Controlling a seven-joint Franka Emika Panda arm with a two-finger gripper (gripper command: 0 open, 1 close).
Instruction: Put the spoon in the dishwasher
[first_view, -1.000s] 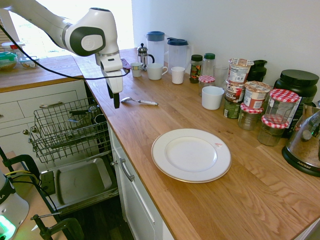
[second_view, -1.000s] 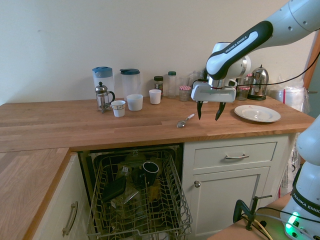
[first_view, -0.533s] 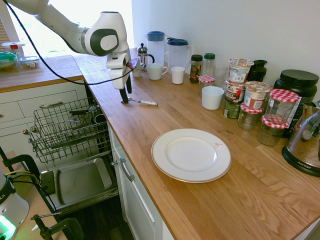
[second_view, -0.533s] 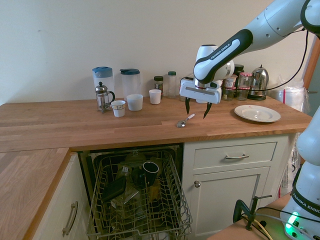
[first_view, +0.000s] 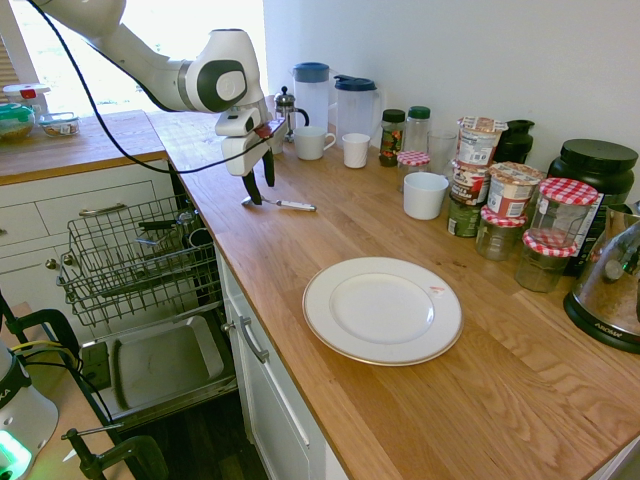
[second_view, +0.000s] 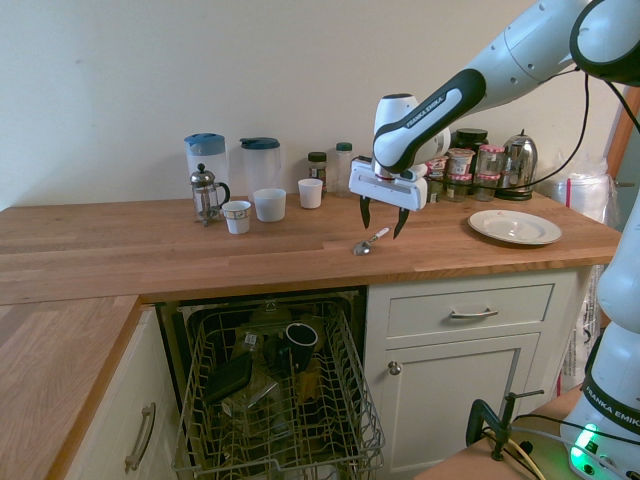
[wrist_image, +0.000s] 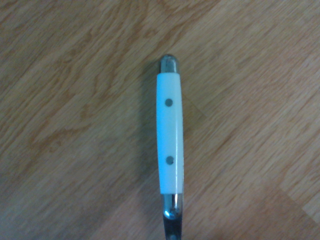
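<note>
The spoon (first_view: 287, 205) lies flat on the wooden counter near its front edge, above the dishwasher. It has a silver bowl (second_view: 361, 248) and a white handle (wrist_image: 170, 132) with two rivets. My gripper (first_view: 263, 192) is open and points down well above the handle, one finger on each side, touching nothing as far as I can see. In the second exterior view the gripper (second_view: 382, 231) hangs over the handle end. The dishwasher stands open below, its wire rack (first_view: 130, 255) pulled out over the lowered grey door (first_view: 160, 365). The rack (second_view: 275, 400) holds a dark cup and other items.
A white plate (first_view: 382, 310) sits further along the counter. At the back wall stand two jugs (first_view: 311, 90), a French press (first_view: 287, 110), white cups (first_view: 312, 143), jars (first_view: 548, 225) and a kettle (first_view: 610, 285). White drawers (second_view: 470, 312) flank the dishwasher.
The arm has swung away from the plate side towards the spoon and come down. The open fingers now stand over the spoon's handle. The spoon has not moved.
</note>
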